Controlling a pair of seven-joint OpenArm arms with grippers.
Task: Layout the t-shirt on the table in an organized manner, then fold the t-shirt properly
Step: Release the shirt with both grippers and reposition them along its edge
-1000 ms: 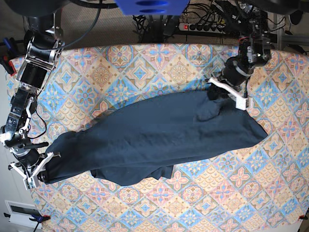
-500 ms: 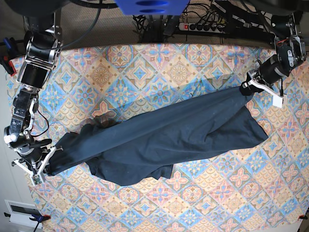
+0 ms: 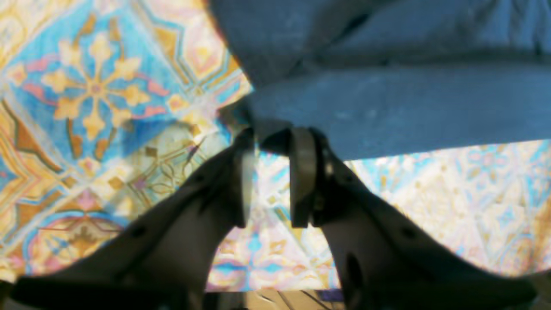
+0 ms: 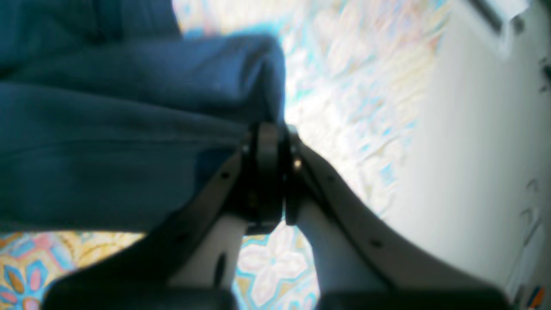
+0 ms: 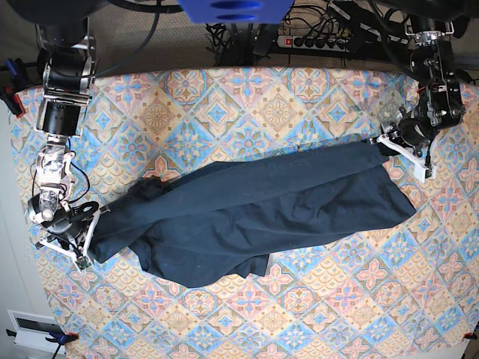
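The t-shirt (image 5: 254,213) lies stretched in a long diagonal band across the tabletop (image 5: 224,97), still bunched and doubled over itself along its lower edge — so this reads as the laying-out step, with no fold begun.

The right pincer (image 4: 271,142) is pressed together on a gathered edge of the cloth at the shirt's end near the tabletop's side. The left pincer (image 3: 269,137) sits at the opposite end; its jaws stand a little apart with a corner of fabric lying between the tips, and whether they grip that corner I cannot tell.

Judging from the bunching, the next move calls for a firm hold at both ends and an even pull outward — then lowering the shirt flat so sleeves and hem can be sorted out.
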